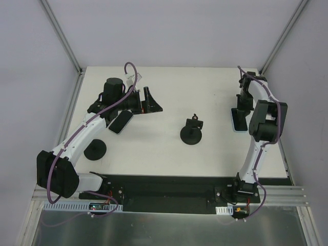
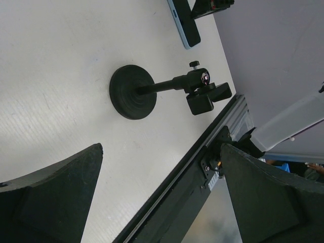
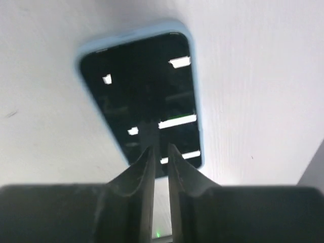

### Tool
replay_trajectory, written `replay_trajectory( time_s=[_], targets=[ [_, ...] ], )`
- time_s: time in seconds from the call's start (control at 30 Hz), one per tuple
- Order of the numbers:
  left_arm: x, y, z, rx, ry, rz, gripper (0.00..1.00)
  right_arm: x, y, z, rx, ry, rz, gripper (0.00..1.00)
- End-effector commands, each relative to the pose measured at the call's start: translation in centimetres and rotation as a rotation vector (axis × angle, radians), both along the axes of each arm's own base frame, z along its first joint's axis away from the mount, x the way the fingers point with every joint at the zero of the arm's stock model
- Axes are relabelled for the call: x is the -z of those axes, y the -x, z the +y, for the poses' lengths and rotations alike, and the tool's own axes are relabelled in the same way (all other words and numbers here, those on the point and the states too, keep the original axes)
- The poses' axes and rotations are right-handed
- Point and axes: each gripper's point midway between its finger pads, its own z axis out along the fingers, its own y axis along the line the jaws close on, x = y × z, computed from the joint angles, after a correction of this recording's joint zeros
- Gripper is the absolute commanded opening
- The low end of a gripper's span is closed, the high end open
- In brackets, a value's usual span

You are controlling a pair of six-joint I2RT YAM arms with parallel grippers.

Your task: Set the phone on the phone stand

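Top external: left gripper (image 1: 152, 101) spread wide, holding nothing. Phone (image 1: 121, 123) flat on table (image 1: 205, 82), behind those jaws, beside the wrist. Phone stand (image 1: 191, 132) upright ahead of them, apart.
Left wrist: phone stand beyond the tips, between the wide jaws.
Right wrist: right gripper (image 3: 160, 152) narrowed to a slit, nothing between, tips over light-blue-cased phone (image 3: 136, 91).

Phone stand (image 1: 191, 132) at table (image 1: 169, 92) centre, phone (image 1: 121, 123) left of it, second phone (image 1: 238, 123) right, under right gripper (image 3: 160, 152).
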Motion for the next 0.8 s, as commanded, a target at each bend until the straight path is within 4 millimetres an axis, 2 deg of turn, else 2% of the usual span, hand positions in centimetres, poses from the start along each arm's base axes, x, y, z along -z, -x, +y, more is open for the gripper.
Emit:
replay_trajectory(
  time_s=[0.0, 0.03, 0.07, 0.1, 0.13, 0.17, 0.2, 0.23, 0.27, 0.3, 0.37, 0.4, 0.43, 0.47, 0.5, 0.53, 0.77],
  targets=[
    [-0.6, 0.3, -0.4, 0.026, 0.016, -0.030, 0.99, -1.9, -3.3, 3.5, 0.015, -0.069, -0.189, 0.12],
    [-0.6, 0.3, -0.4, 0.027, 0.012, -0.036, 0.99, -2.5, -4.5, 4.3, 0.020, -0.084, -0.251, 0.09],
    [-0.5, 0.1, -0.3, 0.017, 0.006, -0.038, 0.99, -2.2, -4.3, 4.8, 0.034, -0.098, -0.266, 0.04],
    [-0.3, 0.1, -0.3, 0.019, 0.002, -0.037, 0.99, -3.3, -4.7, 5.5, 0.061, -0.118, -0.320, 0.03],
    [-0.1, -0.1, -0.3, 0.019, -0.005, -0.044, 0.99, -3.6, -5.8, 6.2, 0.066, -0.134, -0.386, 0.02],
    [0.3, -0.2, -0.2, 0.016, -0.014, -0.041, 0.99, -3.7, -5.8, 6.5, 0.073, -0.148, -0.401, 0.04],
    [0.7, -0.5, 0.0, -0.002, -0.030, -0.040, 0.99, -3.9, -5.4, 6.6, 0.080, -0.146, -0.406, 0.16],
    [1.0, -0.7, 0.0, -0.003, -0.042, -0.041, 0.99, -4.1, -5.6, 6.5, 0.071, -0.132, -0.426, 0.36],
    [1.7, -0.9, 0.0, -0.005, -0.055, -0.022, 0.99, -4.2, -5.6, 6.2, 0.062, -0.119, -0.436, 0.71],
    [2.0, -0.9, -0.1, 0.000, -0.058, -0.007, 0.99, -4.6, -5.8, 5.5, 0.052, -0.090, -0.445, 0.82],
    [1.9, -0.8, -0.4, 0.016, -0.045, 0.008, 0.99, -3.9, -5.4, 4.1, 0.029, -0.078, -0.393, 0.99],
    [1.7, -0.6, -0.5, 0.025, -0.035, 0.015, 0.99, -3.7, -5.3, 3.9, 0.026, -0.099, -0.369, 0.97],
    [1.6, -0.6, -0.6, 0.030, -0.031, 0.015, 0.99, -4.0, -4.9, 2.7, 0.030, -0.101, -0.340, 0.97],
    [1.6, -0.5, -0.6, 0.029, -0.032, 0.015, 0.99, -3.1, -4.6, 2.2, 0.038, -0.113, -0.310, 0.97],
    [1.5, -0.5, -0.6, 0.027, -0.030, 0.015, 0.99, -2.8, -4.4, 2.4, 0.044, -0.159, -0.294, 0.96],
    [1.3, -0.3, -0.6, 0.030, -0.027, 0.009, 0.99, -2.8, -4.1, 1.6, 0.066, -0.172, -0.279, 0.97],
    [0.0, 0.8, -1.3, 0.059, -0.014, -0.027, 0.99, -0.4, -4.3, 1.5, 0.057, -0.254, -0.196, 0.97]
  ],
)
